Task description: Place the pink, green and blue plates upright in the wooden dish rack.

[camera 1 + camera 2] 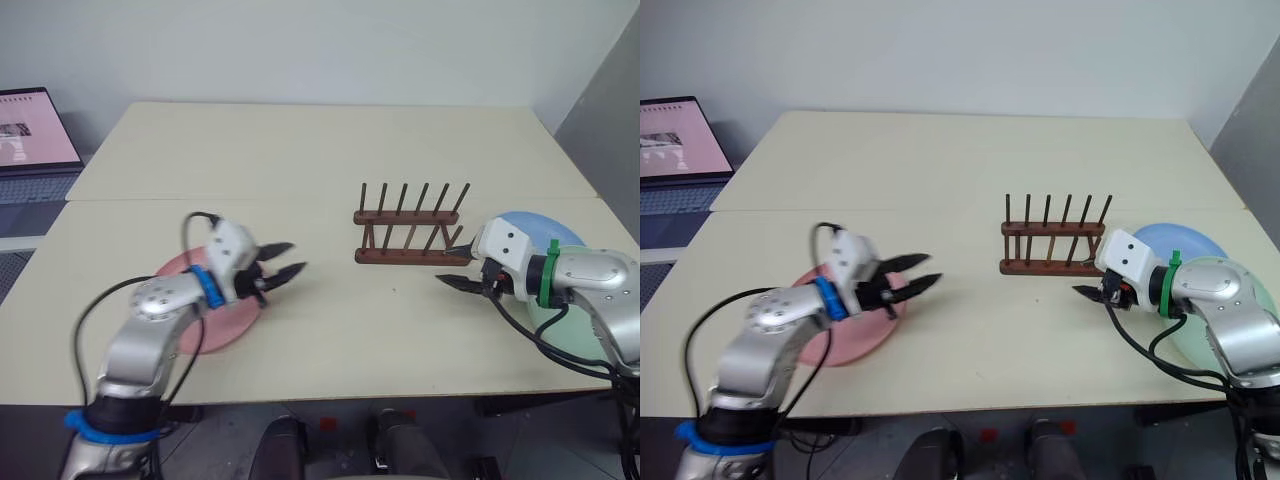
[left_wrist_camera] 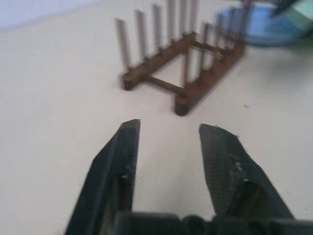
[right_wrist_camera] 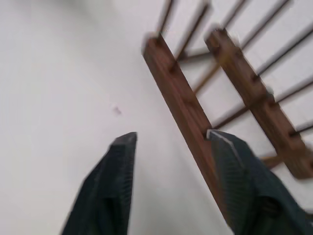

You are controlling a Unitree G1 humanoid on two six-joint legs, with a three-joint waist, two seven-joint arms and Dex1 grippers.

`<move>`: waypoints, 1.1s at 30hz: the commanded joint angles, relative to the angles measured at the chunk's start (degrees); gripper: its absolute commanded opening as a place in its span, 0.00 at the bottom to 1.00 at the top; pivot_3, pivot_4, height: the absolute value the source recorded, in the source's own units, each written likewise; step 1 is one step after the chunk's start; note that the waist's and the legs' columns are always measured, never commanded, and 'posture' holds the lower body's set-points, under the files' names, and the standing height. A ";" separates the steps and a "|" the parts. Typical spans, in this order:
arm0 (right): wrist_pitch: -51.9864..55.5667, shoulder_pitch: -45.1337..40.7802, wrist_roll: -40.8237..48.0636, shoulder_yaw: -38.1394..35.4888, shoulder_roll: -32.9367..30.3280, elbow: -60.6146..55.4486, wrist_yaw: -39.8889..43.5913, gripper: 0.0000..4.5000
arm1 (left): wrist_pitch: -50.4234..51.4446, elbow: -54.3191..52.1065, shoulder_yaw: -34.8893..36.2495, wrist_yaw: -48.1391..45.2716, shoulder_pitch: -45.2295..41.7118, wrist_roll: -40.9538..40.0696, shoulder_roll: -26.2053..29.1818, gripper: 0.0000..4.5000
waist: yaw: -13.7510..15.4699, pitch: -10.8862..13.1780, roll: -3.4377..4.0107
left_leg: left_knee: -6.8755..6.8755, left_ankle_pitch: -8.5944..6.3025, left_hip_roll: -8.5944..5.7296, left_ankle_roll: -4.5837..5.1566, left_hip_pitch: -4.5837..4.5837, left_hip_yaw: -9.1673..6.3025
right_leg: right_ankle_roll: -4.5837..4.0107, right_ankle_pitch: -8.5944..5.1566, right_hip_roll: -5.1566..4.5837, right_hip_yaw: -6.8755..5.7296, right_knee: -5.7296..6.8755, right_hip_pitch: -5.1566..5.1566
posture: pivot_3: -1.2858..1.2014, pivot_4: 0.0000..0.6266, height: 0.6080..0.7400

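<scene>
Wooden dish rack upright near the middle of the cream table, its slots bare, no plate in it. Pink plate flat on the table to the left, partly hidden under the left arm. Blue plate flat to the right of the rack, just behind the right arm; green plate flat too, nearer the front edge, overlapping the blue one's rim and mostly covered by the arm. Left gripper above the pink plate's right edge, pointing toward the rack, fingers spread with a clear gap, nothing between them. Right gripper just beside the rack's right front end, aimed down and leftward, fingers spread, holding nothing. Laptop at the far left, off the table.
</scene>
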 commanded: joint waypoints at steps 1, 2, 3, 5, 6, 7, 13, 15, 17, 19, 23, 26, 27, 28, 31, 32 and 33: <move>0.51 -3.40 6.23 -2.10 -1.78 -3.66 5.12 0.85 | 5.32 -2.66 13.92 7.93 4.12 -4.94 -0.67 0.72 | -0.11 0.00 -0.01 | 0.00 0.00 -0.01 0.00 0.02 -0.01 | -0.03 0.01 0.00 0.00 -0.01 0.01 | 0.52 0.24 0.99; -0.06 -4.22 6.86 -1.77 -1.95 -3.61 6.03 0.93 | 6.78 -2.61 16.60 9.86 5.07 -6.06 -1.20 0.78 | -0.11 0.00 -0.01 | 0.02 0.00 0.00 0.00 0.02 0.01 | -0.08 0.00 0.00 0.02 -0.01 0.00 | 0.52 0.24 0.99; -0.46 -4.73 7.22 -1.52 -2.10 -3.52 6.57 1.00 | 7.82 -2.67 18.12 11.17 5.61 -6.85 -1.47 0.86 | 0.00 -0.01 -0.06 | 0.02 0.01 0.00 0.01 0.03 -0.01 | -0.10 0.00 -0.01 0.01 -0.01 0.00 | 0.52 0.24 0.99; -1.42 -7.13 8.39 -0.12 -1.95 -2.83 8.86 1.00 | 13.38 -2.72 24.32 16.08 7.33 -11.06 -3.57 0.99 | 0.16 -0.04 -0.13 | 0.04 0.01 -0.04 0.01 0.02 -0.03 | -0.14 -0.01 -0.01 -0.02 -0.01 0.01 | 0.52 0.24 0.99; -1.56 -8.23 8.74 0.51 -1.75 -2.42 9.58 1.00 | 15.81 -3.16 26.41 17.67 8.36 -12.91 -4.21 0.99 | 0.16 -0.04 -0.13 | 0.04 0.01 -0.02 0.01 0.02 -0.04 | -0.14 -0.01 -0.02 -0.02 -0.02 0.01 | 0.52 0.24 0.99; -1.80 -9.38 9.04 1.23 -1.50 -1.78 10.37 1.00 | 17.47 -3.80 28.51 19.41 9.30 -14.61 -5.12 0.99 | 0.20 -0.05 -0.15 | 0.04 0.01 0.01 0.01 0.02 -0.03 | -0.13 0.00 -0.06 0.00 -0.02 0.00 | 0.52 0.24 0.99; -4.82 -14.82 7.79 4.72 0.47 3.38 13.12 1.00 | 25.20 -3.95 34.41 26.83 15.06 -19.11 -7.10 0.99 | 0.23 -0.11 -0.39 | 0.01 0.00 -0.01 0.00 -0.05 -0.02 | -0.12 0.01 -0.10 -0.01 -0.06 -0.02 | 0.52 0.24 0.99; -5.63 -16.05 7.57 5.33 0.72 4.48 13.97 1.00 | 27.51 -4.22 33.66 27.24 16.54 -20.55 -6.83 0.99 | 0.29 -0.11 -0.40 | 0.00 0.00 -0.01 0.00 -0.05 -0.03 | -0.18 -0.02 -0.11 -0.01 -0.05 -0.03 | 0.52 0.24 0.99; -6.18 -17.34 7.67 5.84 0.88 5.06 14.88 1.00 | 31.51 -4.32 32.52 27.95 16.93 -22.97 -6.75 0.99 | 0.39 -0.11 -0.40 | 0.01 0.01 0.00 0.01 -0.04 -0.04 | -0.29 -0.08 -0.11 -0.02 -0.03 -0.04 | 0.52 0.24 0.99; -6.18 -18.43 8.01 6.16 0.83 5.00 15.68 1.00 | 35.14 -3.70 31.81 29.45 16.60 -24.32 -6.77 0.99 | 0.45 -0.11 -0.40 | 0.02 0.01 0.01 0.00 -0.04 -0.08 | -0.34 -0.09 -0.12 -0.03 -0.02 -0.05 | 0.52 0.24 0.99; -5.42 -19.95 8.90 6.16 0.80 4.35 16.51 1.00 | 39.80 -2.05 29.82 31.57 14.60 -25.06 -5.96 0.99 | 0.55 -0.13 -0.42 | 0.02 0.01 0.02 0.00 -0.01 -0.09 | -0.38 -0.08 -0.14 -0.02 -0.01 -0.04 | 0.52 0.24 0.99; -4.99 -20.06 9.13 6.13 0.75 3.80 16.61 1.00 | 42.54 -0.75 28.23 32.83 12.25 -24.90 -5.15 0.91 | 0.74 -0.14 -0.41 | 0.01 0.01 0.03 0.00 -0.02 -0.09 | -0.40 -0.08 -0.17 -0.01 -0.01 -0.04 | 0.52 0.24 0.99; -4.87 -20.02 9.20 6.11 0.73 3.62 16.60 1.00 | 43.25 -0.26 27.53 33.00 11.57 -24.64 -4.73 0.87 | 0.93 -0.14 -0.41 | 0.00 0.01 0.02 0.00 -0.02 -0.09 | -0.45 -0.04 -0.18 -0.01 -0.01 -0.04 | 0.52 0.24 0.99; -4.73 -19.97 9.26 6.09 0.70 3.40 16.57 1.00 | 43.61 0.26 26.91 32.93 10.95 -24.42 -4.30 0.81 | 1.09 -0.14 -0.41 | 0.01 0.01 -0.01 0.00 -0.02 -0.09 | -0.64 0.07 -0.19 -0.03 -0.01 -0.04 | 0.52 0.24 0.99; -4.08 -19.85 9.52 5.93 0.63 2.77 16.34 1.00 | 43.88 1.88 25.63 32.40 9.35 -23.85 -2.82 0.62 | 1.48 -0.14 -0.41 | 0.01 0.01 -0.02 0.01 -0.02 -0.05 | -0.65 0.08 -0.21 -0.01 -0.01 -0.05 | 0.52 0.24 0.99; -3.91 -19.76 9.57 5.85 0.58 2.61 16.31 1.00 | 43.83 2.27 25.15 32.20 9.06 -23.64 -2.35 0.57 | 1.58 -0.14 -0.41 | 0.01 0.01 -0.01 0.00 -0.02 -0.05 | -0.65 0.08 -0.22 -0.01 -0.02 -0.04 | 0.52 0.24 0.99; -3.71 -19.69 9.63 5.82 0.54 2.41 16.24 1.00 | 43.77 2.95 24.75 32.05 8.50 -23.47 -1.84 0.50 | 1.64 -0.14 -0.41 | 0.01 0.01 -0.01 0.00 -0.02 -0.05 | -0.66 0.08 -0.24 -0.01 -0.02 -0.05 | 0.52 0.24 0.99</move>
